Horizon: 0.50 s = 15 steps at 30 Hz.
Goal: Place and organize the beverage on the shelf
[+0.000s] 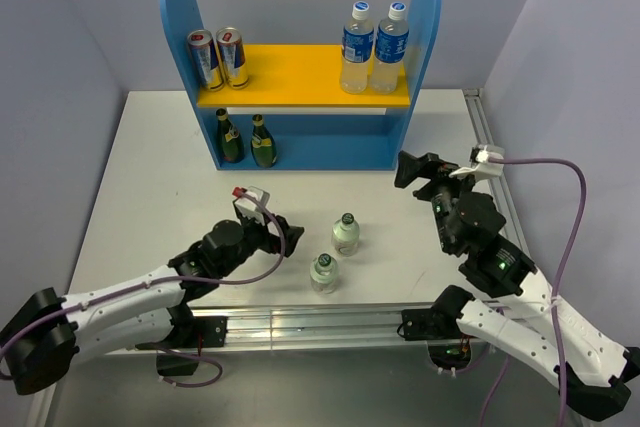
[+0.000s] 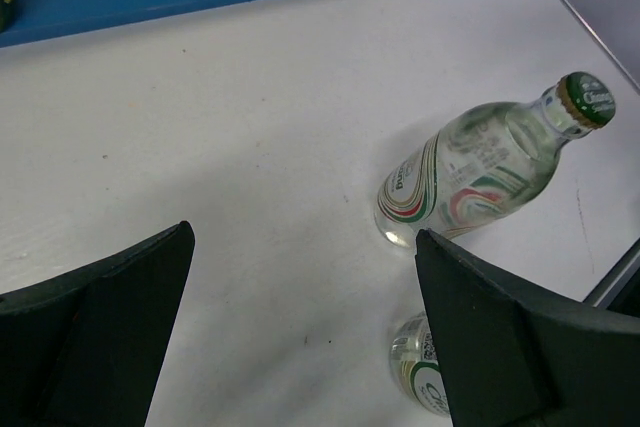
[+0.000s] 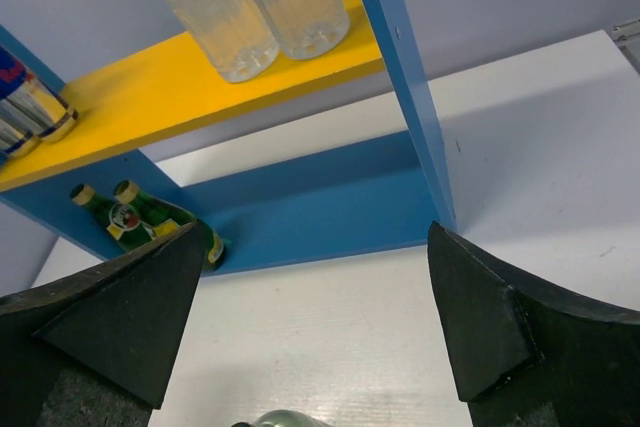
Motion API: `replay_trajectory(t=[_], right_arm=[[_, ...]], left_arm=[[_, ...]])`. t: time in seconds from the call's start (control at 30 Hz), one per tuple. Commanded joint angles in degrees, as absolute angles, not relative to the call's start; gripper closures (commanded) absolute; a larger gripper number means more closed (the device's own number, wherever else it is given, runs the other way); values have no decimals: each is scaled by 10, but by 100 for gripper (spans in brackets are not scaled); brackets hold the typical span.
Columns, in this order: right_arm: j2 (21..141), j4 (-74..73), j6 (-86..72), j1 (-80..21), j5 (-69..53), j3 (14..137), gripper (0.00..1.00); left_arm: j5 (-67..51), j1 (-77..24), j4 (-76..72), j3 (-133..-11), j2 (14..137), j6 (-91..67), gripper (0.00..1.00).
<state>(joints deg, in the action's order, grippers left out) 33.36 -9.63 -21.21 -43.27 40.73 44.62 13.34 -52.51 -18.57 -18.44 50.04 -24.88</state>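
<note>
Top external view showed the white table (image 1: 150, 177) with the shelf (image 1: 290, 72) at its far edge, blue sides and lower board, yellow upper board. The left gripper (image 2: 305, 237) hung low over the table, fingers spread wide and holding nothing, just left of the 2 short clear bottles. The right gripper (image 3: 315, 237) faced the shelf's right end, also spread wide and empty. On the upper board's right end stood 2 clear plastic bottles (image 1: 358, 47) with white caps and blue labels, their lettering too small to read. At its left end stood 2 silver cans (image 1: 218, 57) marked in blue and red. On the lower level, left, stood 2 dark green bottles (image 1: 246, 139) with pale labels. The short clear bottles (image 2: 470, 172) stood upright on the table, not on the shelf; the nearer one to the shelf bore green and red stripes and a green cap with white writing, illegible
</note>
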Motion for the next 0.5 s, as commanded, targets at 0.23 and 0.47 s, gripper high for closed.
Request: replay_trajectory(t=[0.23, 0.47], right_arm=[[328, -91, -227, -434, 391, 449, 2], [329, -87, -229, -434, 385, 444, 1]], left_arm=[[167, -624, -236, -221, 581, -248, 2], [228, -664, -110, -213, 433, -270, 1]])
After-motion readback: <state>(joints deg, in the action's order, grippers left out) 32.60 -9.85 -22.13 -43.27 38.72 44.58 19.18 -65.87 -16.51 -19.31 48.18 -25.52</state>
